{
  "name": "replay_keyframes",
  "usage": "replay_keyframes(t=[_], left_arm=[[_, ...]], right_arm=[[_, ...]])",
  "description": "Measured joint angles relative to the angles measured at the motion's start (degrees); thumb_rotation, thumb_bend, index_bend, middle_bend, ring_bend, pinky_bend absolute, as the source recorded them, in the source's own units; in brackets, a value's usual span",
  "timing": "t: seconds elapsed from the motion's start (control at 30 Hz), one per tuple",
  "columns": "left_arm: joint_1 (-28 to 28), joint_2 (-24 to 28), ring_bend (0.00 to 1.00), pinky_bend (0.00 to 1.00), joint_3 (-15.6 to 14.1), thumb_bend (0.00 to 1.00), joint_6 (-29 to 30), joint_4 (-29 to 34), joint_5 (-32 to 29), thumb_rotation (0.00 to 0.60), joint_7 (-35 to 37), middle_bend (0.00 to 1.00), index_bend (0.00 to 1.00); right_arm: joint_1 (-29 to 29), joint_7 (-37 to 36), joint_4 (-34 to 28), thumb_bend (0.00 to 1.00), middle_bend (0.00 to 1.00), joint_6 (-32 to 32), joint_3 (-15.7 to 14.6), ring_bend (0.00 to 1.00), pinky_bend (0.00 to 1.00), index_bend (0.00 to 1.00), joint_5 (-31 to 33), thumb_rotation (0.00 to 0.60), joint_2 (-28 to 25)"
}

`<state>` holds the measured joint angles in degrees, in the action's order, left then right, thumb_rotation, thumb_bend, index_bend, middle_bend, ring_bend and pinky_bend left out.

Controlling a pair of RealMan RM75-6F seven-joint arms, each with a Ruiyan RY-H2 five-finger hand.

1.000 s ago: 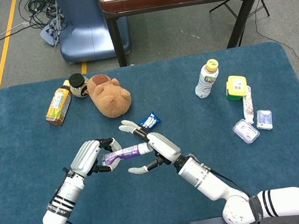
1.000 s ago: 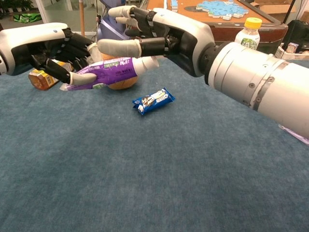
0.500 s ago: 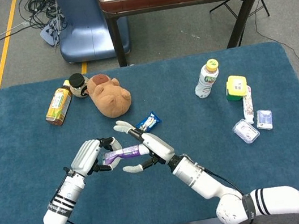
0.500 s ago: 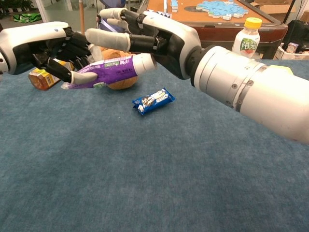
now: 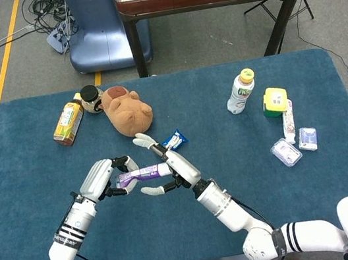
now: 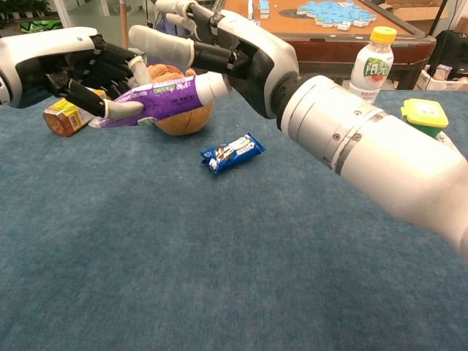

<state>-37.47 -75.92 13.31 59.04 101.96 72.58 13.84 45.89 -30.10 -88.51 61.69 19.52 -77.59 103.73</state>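
On the bench (image 5: 301, 92) you had one purple tube (image 5: 142, 173), held by the left hand only: the left hand (image 5: 99, 181) at nine o'clock of it and the open right hand (image 5: 170, 168) at three o'clock. There was one blue snack packet (image 5: 174, 140), one brown plush toy (image 5: 127, 110), one orange juice carton (image 5: 68, 123), one dark-lidded jar (image 5: 91, 98), one water bottle (image 5: 240, 91), one yellow-lidded green box (image 5: 274, 101), one white tube (image 5: 288, 121) and two small clear packets (image 5: 286, 151).
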Motion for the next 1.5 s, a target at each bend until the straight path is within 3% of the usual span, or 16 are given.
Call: replay_keyframes(t=[0.93, 1.23, 1.5], left_arm=[[0.09, -0.04, 0.46, 0.42, 1.05, 0.48, -0.36, 1.58, -2.75, 0.6, 0.12, 0.7, 0.6], [0.45, 0.69, 0.47, 0.42, 1.26, 0.48, -0.63, 1.75, -2.94, 0.6, 1.42, 0.7, 0.6], [1.27, 1.35, 0.46, 0.42, 0.8, 0.48, -0.63, 1.02, -0.78, 0.599, 5.14, 0.7, 0.6]], right_arm=[[1.92, -2.97, 6.59, 0.0, 0.0, 2.7, 1.86, 0.0, 0.0, 0.0, -1.83, 0.441, 5.77], [1.98, -3.95, 5.43, 0.0, 0.0, 2.88, 1.83, 0.0, 0.0, 0.0, -2.65, 0.442, 4.93], [0.15, -2.13, 0.47, 0.0, 0.0, 4.4, 0.69, 0.0, 0.0, 0.0, -4.43, 0.442, -0.08]])
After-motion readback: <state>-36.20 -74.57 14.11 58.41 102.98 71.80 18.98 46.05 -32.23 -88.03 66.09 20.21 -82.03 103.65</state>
